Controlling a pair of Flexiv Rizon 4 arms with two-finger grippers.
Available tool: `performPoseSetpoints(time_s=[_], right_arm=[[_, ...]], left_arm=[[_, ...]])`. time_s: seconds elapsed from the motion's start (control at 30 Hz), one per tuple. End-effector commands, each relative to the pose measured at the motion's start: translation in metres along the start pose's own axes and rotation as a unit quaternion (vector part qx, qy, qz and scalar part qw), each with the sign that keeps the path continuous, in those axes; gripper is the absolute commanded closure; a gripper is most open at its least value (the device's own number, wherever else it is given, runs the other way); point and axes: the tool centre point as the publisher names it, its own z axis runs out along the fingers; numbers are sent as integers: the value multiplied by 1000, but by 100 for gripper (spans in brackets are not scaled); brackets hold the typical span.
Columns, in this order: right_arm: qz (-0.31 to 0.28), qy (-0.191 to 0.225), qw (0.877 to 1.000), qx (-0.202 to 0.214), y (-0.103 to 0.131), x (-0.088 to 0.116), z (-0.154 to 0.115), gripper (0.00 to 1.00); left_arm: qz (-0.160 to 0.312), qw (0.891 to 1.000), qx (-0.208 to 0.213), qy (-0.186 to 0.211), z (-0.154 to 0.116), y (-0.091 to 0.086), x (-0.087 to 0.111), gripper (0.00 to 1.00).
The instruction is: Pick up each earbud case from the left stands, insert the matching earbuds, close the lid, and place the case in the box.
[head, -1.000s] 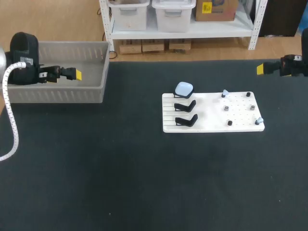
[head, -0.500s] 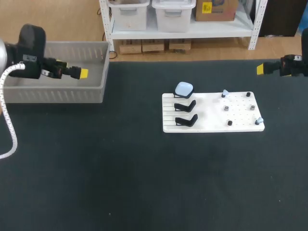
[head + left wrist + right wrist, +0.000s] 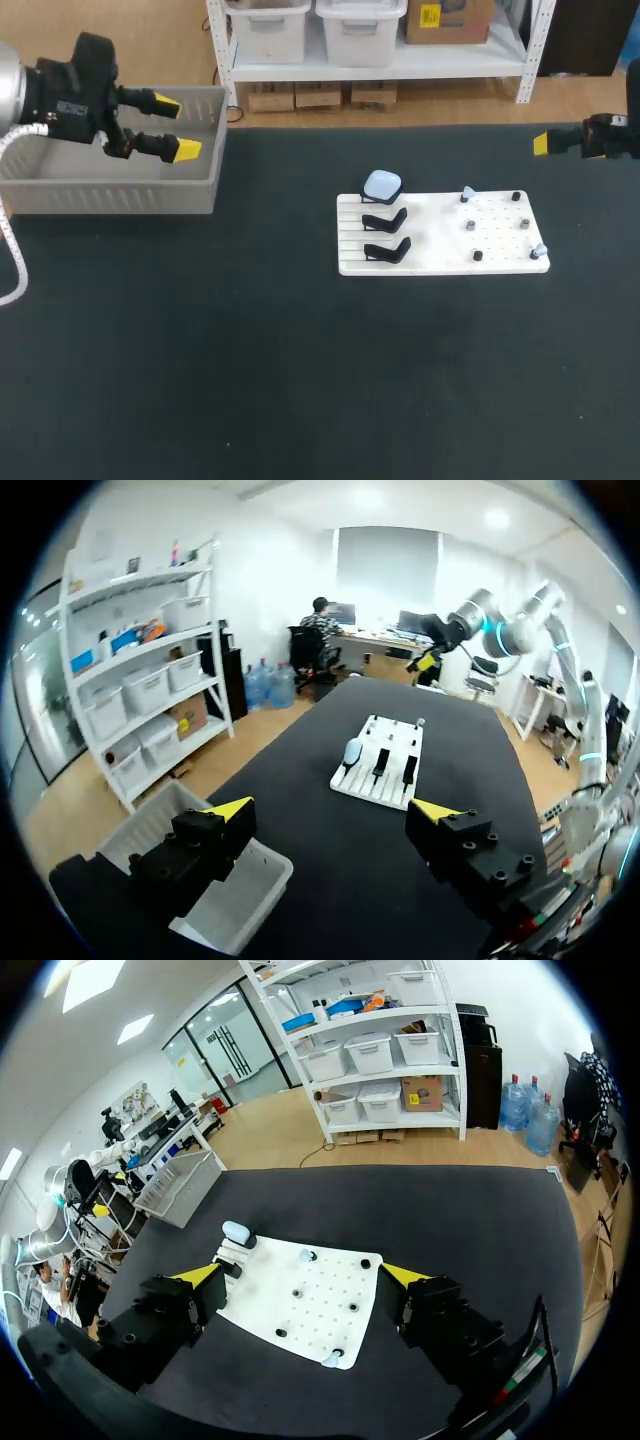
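A pale blue earbud case [image 3: 382,184] rests on the rearmost of three black stands at the left end of a white board [image 3: 440,255]. The other two stands [image 3: 385,219] are bare. Two pale blue earbuds [image 3: 468,192] [image 3: 538,248] sit on the board's pegged right half. My left gripper [image 3: 176,125] [image 3: 333,810] hangs open over the right end of the grey box [image 3: 120,195], holding nothing. My right gripper [image 3: 543,143] [image 3: 302,1275] stays open and empty off the board's far right corner. Ahead of it lie the case [image 3: 236,1230] and the board [image 3: 320,1320].
The grey box [image 3: 240,910] stands at the table's back left corner, under my left gripper. In the left wrist view the board [image 3: 395,738] with the case [image 3: 351,752] lies well ahead. Several dark pegs dot the board's right half. Black tabletop surrounds the board.
My left arm has swung right and toward the back over the box, and its gripper has turned so both yellow tips show apart. The right arm has not moved.
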Motion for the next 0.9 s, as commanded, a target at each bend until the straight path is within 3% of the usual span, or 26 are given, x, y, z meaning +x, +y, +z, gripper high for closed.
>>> performPoseSetpoints(time_s=[0.03,0.17,0.73,0.9], right_arm=[[0,0,1000,0,0,0,0,0],[0,0,1000,0,0,0,0,0],[0,0,1000,0,0,0,0,0],[0,0,1000,0,0,0,0,0]], left_arm=[[45,991,127,6,10,10,-3,0],[75,987,134,39,18,8,-3,0],[75,987,134,39,18,8,-3,0],[64,991,114,30,28,10,10,0]])
